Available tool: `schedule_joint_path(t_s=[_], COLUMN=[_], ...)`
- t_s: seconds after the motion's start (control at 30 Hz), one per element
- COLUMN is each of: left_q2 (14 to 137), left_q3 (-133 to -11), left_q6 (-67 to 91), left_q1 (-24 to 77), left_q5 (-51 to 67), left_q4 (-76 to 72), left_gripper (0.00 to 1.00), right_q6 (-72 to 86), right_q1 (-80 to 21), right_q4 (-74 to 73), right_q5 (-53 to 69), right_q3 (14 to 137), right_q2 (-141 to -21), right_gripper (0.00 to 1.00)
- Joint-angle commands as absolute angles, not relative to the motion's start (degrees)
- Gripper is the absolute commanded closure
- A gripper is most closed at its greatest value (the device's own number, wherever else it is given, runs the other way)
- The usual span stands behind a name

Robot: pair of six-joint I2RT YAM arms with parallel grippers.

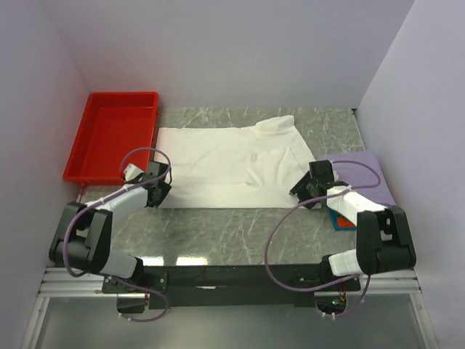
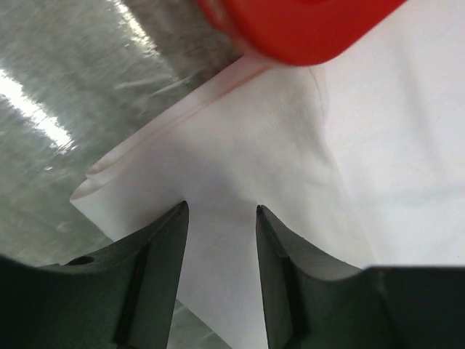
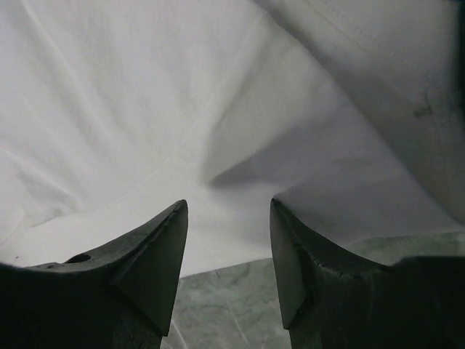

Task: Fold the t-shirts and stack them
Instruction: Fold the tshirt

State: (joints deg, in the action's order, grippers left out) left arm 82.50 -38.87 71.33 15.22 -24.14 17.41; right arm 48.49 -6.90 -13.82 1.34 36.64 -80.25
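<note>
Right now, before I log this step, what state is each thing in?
white t-shirt: spread out, partly folded, not held
red tray: empty
lavender shirt: folded, lying flat
left gripper: open, over the white t-shirt's corner
right gripper: open, over its edge

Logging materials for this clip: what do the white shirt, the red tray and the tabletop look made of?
White shirt: soft matte cloth, possibly cotton; it creases and folds.
Red tray: rigid glossy plastic, rounded rim.
Tabletop: grey veined, polished stone or laminate; it reflects light.
</note>
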Motion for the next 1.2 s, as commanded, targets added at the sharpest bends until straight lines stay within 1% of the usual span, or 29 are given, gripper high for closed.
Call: schedule_joint_path(t_s=[0.0,0.3,0.4,0.43,0.63,0.73,0.8,0.87,0.9,0.93,1.0,1.03,1.07,1.1,1.17], left_q2=[79.91,66.73,62.25,61.01,51.78,48.09,46.93,47.63,50.16,52.27,60.79,64.13,70.95,74.32,82.74], left_q3=[-33.58,-24.97,-23.38,-23.12,-23.72,-27.49,-30.48,-35.84,-37.86,-42.75,-48.4,-54.43,-57.8,-64.01,-68.88], left_q6=[73.3,77.43,78.4,78.31,79.72,78.41,75.16,70.17,68.48,67.25,63.55,62.15,61.62,61.35,59.95], left_q1=[15.55,16.08,16.26,16.43,16.61,16.61,16.61,16.61,16.61,16.61,16.61,16.61,16.52,16.52,16.52], left_q5=[-24.35,-21.8,-20.92,-21.18,-20.83,-21.53,-22.58,-22.76,-23.11,-24.07,-26.35,-28.98,-30.48,-32.06,-34.88], left_q4=[25.66,28.65,30.67,31.11,37.26,39.72,39.2,36.49,35.26,34.03,34.19,35.76,37.34,38.57,39.81], left_gripper=[0.51,0.5,0.49,0.47,0.47,0.47,0.46,0.46,0.46,0.46,0.46,0.45,0.46,0.46,0.46], right_q6=[49.22,51.94,52.12,53.08,53.97,52.65,51.34,49.23,48.09,46.42,42.48,41.32,40.18,37.12,34.82], right_q1=[-6.94,-6.94,-7.03,-6.94,-7.03,-7.03,-7.03,-6.94,-6.94,-7.03,-7.03,-7.03,-6.94,-7.03,-6.77], right_q4=[-19.86,-24.51,-28.29,-30.04,-39.88,-42.09,-41.05,-38.08,-36.58,-35.08,-29.64,-25.53,-24.18,-22.95,-18.82], right_q5=[0.78,3.51,3.96,3.87,4.74,4.92,5.45,5.62,6.15,6.41,8.69,10.18,11.33,12.82,13.71], right_q3=[30.68,21.28,19.87,19.78,20.21,22.67,26.09,30.56,32.06,33.65,38.39,41.63,43.66,45.94,51.66], right_q2=[-76.83,-61.89,-55.13,-51.02,-37.03,-33.33,-32.52,-33.57,-34.62,-37.67,-41.73,-46.53,-49.02,-54.44,-59.83], right_gripper=[0.43,0.43,0.44,0.44,0.44,0.44,0.44,0.43,0.42,0.42,0.42,0.42,0.42,0.43,0.43])
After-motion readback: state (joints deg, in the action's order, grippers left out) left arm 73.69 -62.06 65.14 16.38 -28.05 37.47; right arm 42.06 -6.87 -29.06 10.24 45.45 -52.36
